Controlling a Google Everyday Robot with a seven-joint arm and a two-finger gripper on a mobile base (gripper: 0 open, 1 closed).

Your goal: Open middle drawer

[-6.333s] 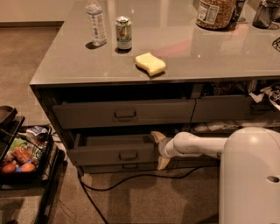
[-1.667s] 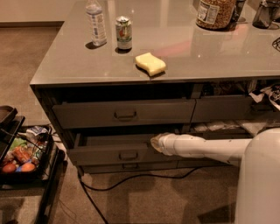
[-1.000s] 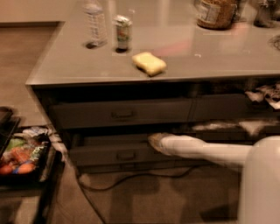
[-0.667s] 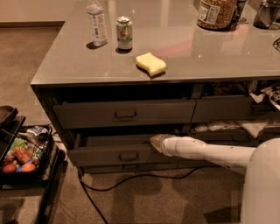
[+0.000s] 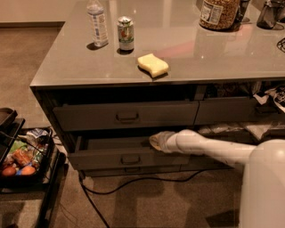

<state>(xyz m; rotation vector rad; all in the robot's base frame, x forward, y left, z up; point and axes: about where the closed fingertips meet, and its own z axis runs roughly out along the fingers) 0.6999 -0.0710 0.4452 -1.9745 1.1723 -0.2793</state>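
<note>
The middle drawer is a wide dark grey drawer with a small central pull handle. It stands pulled out a little, showing a strip of its dark inside. My gripper is at the end of the white arm, which reaches in from the right. The gripper sits at the drawer's top edge, right of the handle, with its tip over the opening. The taller top drawer above is shut. The slim bottom drawer shows just below.
On the grey countertop stand a water bottle, a can, a yellow sponge and a jar. A black cart with food stands at left. A cable lies on the floor. Cluttered drawers are at right.
My gripper has risen from the right of the drawer front to its top edge and shifted slightly left. The drawer's position looks unchanged.
</note>
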